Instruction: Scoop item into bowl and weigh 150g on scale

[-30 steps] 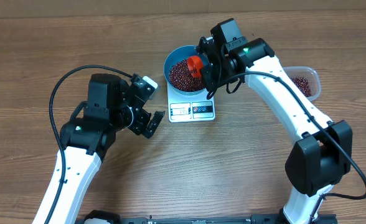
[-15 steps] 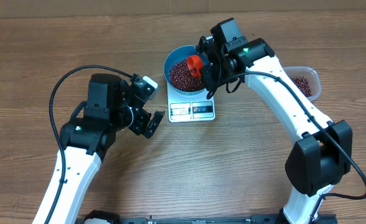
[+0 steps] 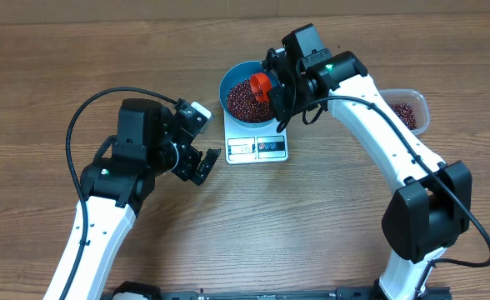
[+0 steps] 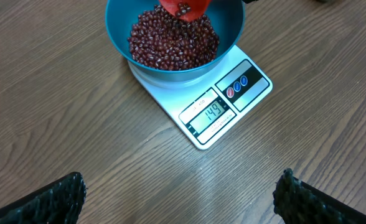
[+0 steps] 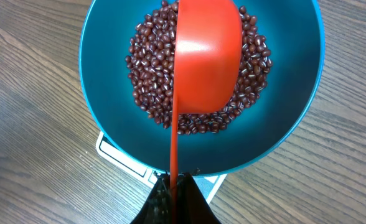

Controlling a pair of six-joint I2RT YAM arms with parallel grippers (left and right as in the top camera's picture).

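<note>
No change is visible against the earlier frames: both arms and all items hold position. Right gripper [image 5: 172,186] is closed on the handle of the orange-red scoop [image 5: 205,56], positioned over the beans [image 5: 149,81]. These form a loose maroon heap inside the teal bowl [image 5: 102,62], seated on the 12 o'clock end of the white scale [image 4: 233,106]. Left gripper [image 4: 180,202] is fully open and empty, at 9 o'clock of the scale in the overhead view.

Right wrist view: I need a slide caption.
Shut right gripper holds the orange scoop over beans in the teal bowl on the scale.
</note>
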